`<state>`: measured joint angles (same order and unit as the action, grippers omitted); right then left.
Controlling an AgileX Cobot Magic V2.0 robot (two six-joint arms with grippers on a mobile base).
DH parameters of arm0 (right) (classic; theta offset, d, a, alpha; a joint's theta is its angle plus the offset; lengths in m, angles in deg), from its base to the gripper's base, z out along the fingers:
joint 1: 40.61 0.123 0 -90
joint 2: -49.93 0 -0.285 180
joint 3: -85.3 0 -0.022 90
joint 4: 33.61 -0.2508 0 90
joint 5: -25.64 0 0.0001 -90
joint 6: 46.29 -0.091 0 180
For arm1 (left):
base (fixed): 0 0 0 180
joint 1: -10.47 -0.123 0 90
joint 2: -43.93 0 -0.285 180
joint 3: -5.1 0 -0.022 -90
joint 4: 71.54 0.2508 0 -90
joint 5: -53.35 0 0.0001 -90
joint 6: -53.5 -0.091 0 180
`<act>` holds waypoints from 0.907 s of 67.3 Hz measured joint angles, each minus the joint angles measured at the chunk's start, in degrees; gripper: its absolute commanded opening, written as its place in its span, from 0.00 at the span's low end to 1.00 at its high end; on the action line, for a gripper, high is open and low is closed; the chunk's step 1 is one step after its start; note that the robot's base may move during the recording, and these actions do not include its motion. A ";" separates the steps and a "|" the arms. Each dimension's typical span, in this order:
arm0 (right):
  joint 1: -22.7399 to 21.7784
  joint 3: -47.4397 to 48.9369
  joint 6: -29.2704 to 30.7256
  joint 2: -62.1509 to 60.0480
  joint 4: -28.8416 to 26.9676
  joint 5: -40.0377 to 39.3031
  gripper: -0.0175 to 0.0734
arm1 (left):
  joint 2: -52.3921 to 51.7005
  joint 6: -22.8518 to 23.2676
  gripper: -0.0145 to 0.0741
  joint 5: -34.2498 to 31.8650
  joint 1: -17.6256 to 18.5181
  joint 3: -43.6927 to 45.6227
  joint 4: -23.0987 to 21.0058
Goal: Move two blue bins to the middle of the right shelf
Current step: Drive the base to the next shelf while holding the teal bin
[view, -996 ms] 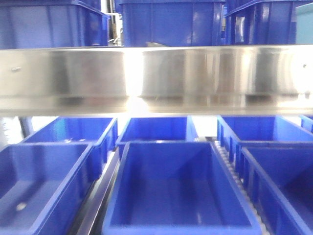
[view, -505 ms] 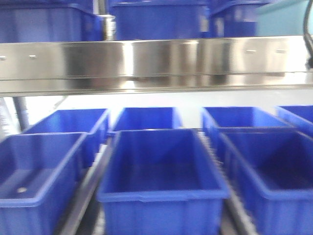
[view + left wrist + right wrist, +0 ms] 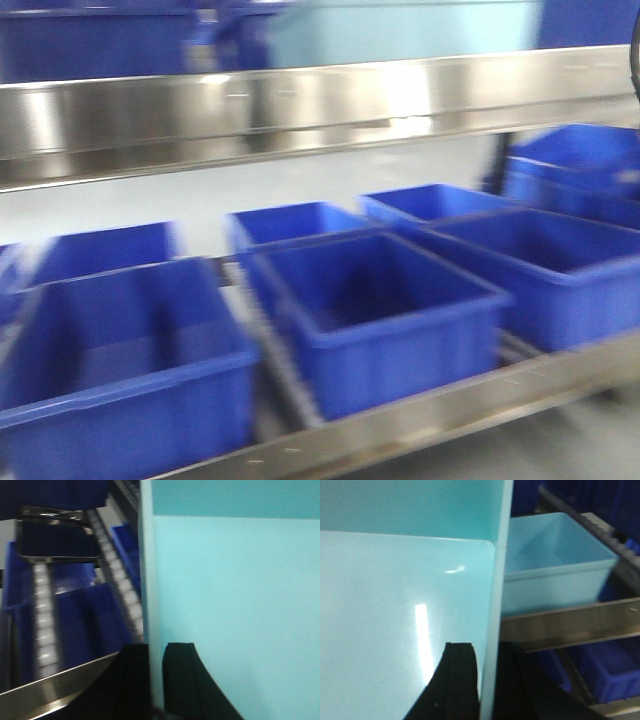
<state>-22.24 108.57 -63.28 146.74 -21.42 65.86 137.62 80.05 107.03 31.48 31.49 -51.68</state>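
I hold one pale blue bin [image 3: 235, 605] by two of its walls. In the left wrist view my left gripper [image 3: 156, 680] is shut on a thin side wall, one black finger inside and one outside. In the right wrist view my right gripper [image 3: 489, 680] is shut the same way on another wall of this bin [image 3: 395, 620], whose glossy inside fills the left of that view. A second pale blue bin [image 3: 555, 555] sits on a shelf beyond it. In the blurred front view a pale blue bin [image 3: 400, 30] shows above the steel beam [image 3: 300, 110].
Several dark blue crates [image 3: 380, 310] stand in rows on the lower shelf, behind its steel front rail [image 3: 450, 410]. A white roller track [image 3: 45, 615] runs between dark blue crates [image 3: 85, 620]. Under the second bin are a steel rail [image 3: 560, 625] and another dark crate [image 3: 615, 670].
The front view has swung, so the crates and beam now run at a slant. The pale blue bin has spread from the top right corner to the top middle.
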 measured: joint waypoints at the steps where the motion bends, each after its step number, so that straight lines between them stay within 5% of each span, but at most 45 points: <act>1: 0.00 0.00 0.00 0.00 0.00 0.00 0.02 | 0.00 0.00 0.04 0.00 0.00 0.00 0.00; 61: 0.00 0.00 0.00 0.00 0.20 0.00 0.02 | 0.00 0.00 0.04 -0.12 0.00 0.06 0.00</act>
<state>-22.24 108.57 -63.28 146.74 -21.22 65.86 137.62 80.05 106.91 31.48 31.55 -51.68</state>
